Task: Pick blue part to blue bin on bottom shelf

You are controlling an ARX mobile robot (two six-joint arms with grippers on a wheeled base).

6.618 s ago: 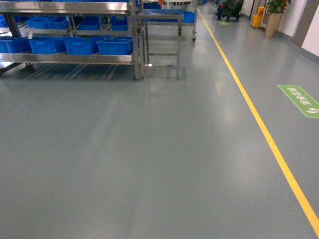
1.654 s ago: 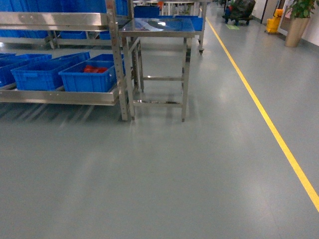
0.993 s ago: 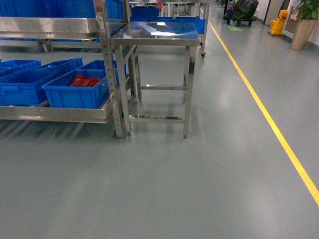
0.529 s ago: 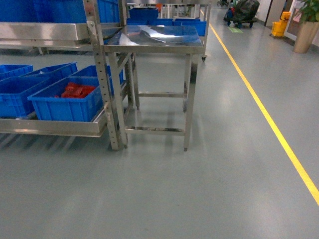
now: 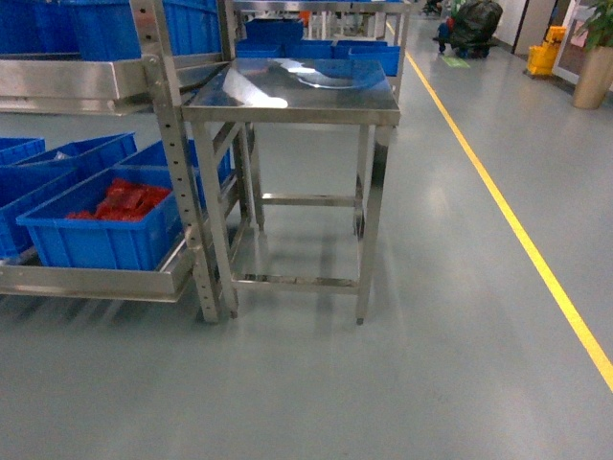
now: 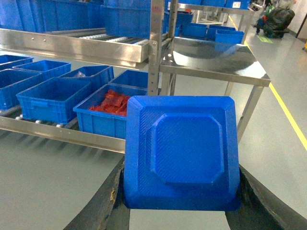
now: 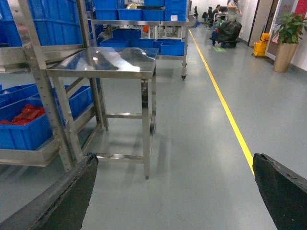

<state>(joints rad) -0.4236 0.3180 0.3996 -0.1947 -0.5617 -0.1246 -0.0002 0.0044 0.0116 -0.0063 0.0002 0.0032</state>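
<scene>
Left gripper (image 6: 181, 211): I see its jaws clamped on the square blue plastic part (image 6: 181, 152).
Right gripper (image 7: 175, 191): jaws spread wide, nothing between.
Bottom shelf (image 5: 96, 283): blue plastic bin (image 5: 101, 230) with red pieces (image 5: 123, 199) sits by the steel table (image 5: 292, 96).

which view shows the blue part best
The left wrist view: the blue part fills the foreground, its square stepped face plain, held between the left tool's fingers. The head and right wrist views do not show it.

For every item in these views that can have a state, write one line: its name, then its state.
blue part: held between the left gripper's fingers
right gripper: open, nothing between its fingers
bin of red parts: open-topped, partly filled, on the bottom shelf
neighbouring blue bin: looks empty
steel table: top bare
</scene>
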